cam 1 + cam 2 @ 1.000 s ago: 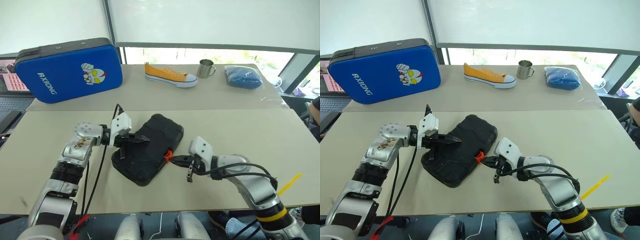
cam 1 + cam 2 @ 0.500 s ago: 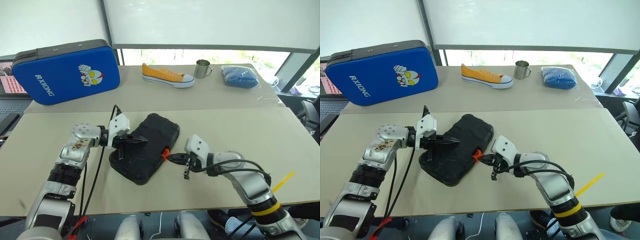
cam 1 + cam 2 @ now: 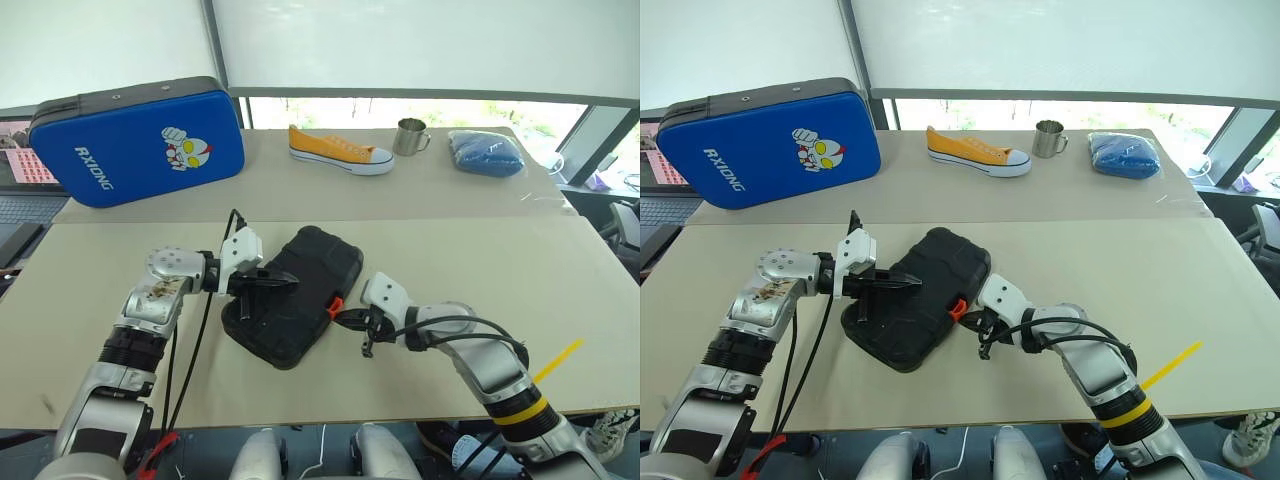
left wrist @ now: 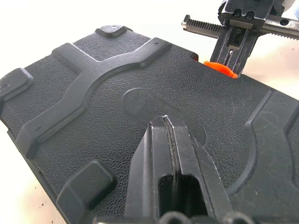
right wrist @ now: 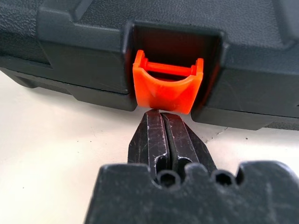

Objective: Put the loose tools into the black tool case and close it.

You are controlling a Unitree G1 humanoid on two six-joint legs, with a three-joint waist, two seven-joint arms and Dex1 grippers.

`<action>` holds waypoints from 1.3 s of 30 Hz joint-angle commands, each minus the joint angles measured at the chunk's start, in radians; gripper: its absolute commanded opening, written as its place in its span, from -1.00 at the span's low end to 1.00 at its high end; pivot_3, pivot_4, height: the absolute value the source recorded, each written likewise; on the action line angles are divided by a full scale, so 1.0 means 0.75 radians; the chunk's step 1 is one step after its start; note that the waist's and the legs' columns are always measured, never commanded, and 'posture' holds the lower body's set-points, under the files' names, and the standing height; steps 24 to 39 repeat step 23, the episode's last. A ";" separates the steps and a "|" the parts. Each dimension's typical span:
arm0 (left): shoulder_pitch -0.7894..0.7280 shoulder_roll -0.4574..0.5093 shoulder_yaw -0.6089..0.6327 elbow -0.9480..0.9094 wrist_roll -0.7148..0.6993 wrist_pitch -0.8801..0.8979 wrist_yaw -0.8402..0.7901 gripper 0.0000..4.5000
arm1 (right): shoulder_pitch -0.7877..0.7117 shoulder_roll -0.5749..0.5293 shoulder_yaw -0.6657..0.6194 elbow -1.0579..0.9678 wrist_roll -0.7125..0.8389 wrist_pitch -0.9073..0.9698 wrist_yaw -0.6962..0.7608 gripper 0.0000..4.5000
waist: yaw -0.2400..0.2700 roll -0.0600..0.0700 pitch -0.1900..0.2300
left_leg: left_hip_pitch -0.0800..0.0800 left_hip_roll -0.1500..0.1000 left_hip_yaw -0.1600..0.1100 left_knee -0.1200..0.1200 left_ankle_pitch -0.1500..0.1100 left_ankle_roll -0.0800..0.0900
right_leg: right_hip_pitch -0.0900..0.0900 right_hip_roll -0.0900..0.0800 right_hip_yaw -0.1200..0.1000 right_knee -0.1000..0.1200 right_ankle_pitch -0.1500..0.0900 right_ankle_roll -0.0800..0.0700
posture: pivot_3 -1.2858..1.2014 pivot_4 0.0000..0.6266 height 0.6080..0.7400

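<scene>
Moved: right gripper, pinched shut, brought nearer orange latch | black tool case seen closed, textured | left gripper pressed together on lid | contents hidden

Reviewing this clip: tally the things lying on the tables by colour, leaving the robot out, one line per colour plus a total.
Blue: 2 (cartoon-printed case, folded cloth)
Black: 1 (tool case, lid down, with a small orange latch)
Yellow: 1 (sneaker)
Metal: 1 (mug)
Total: 5
</scene>
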 commanded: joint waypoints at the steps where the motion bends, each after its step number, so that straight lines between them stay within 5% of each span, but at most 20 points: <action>1: 0.112 -0.010 0.037 -0.006 -0.046 0.047 0.035 -0.99 | 0.037 -0.038 -0.134 -0.151 0.094 -0.080 0.033 -1.00 | 0.000 0.000 0.000 | -0.002 0.000 -0.001 0.000 0.000 0.000 | -0.002 0.000 0.000 0.000 0.000 0.000 | 0.03 -0.52 1.00; 5: 0.209 0.055 0.216 -0.126 -0.153 0.054 0.084 -0.55 | 0.180 -0.147 -0.283 -0.229 0.177 -0.159 0.109 -0.68 | -0.006 0.000 0.001 | -0.012 0.000 -0.005 -0.001 0.000 0.000 | -0.010 -0.001 0.001 -0.001 0.002 -0.004 | 0.03 -0.52 1.00; 15: 0.723 0.215 0.608 -0.310 -0.163 -0.147 0.264 0.99 | 0.385 -0.267 -0.597 0.019 0.296 -0.793 0.394 0.84 | -0.009 -0.006 0.010 | -0.017 0.002 -0.002 -0.008 0.000 0.000 | -0.020 -0.004 0.004 -0.005 0.004 -0.006 | 0.03 -0.52 1.00; 16: 0.784 0.217 0.634 -0.315 -0.171 -0.159 0.270 1.00 | 0.391 -0.281 -0.610 0.047 0.310 -0.807 0.417 0.98 | -0.006 -0.008 0.012 | -0.018 0.002 -0.001 -0.009 0.000 0.000 | -0.020 -0.005 0.004 -0.006 0.004 -0.006 | 0.03 -0.52 1.00; 22: 1.033 0.171 0.723 -0.352 -0.150 -0.265 0.371 1.00 | 0.391 -0.316 -0.644 0.188 0.316 -0.915 0.481 0.98 | 0.027 -0.017 0.019 | -0.019 0.005 0.001 -0.009 -0.001 -0.001 | -0.022 -0.007 0.003 -0.007 0.004 -0.006 | 0.03 -0.52 1.00; 39: 1.045 0.166 0.720 -0.363 -0.148 -0.274 0.381 1.00 | 0.389 -0.314 -0.646 0.199 0.322 -0.917 0.474 0.98 | 0.027 -0.017 0.019 | -0.019 0.005 0.002 -0.009 -0.001 -0.001 | -0.022 -0.007 0.004 -0.007 0.004 -0.006 | 0.03 -0.52 1.00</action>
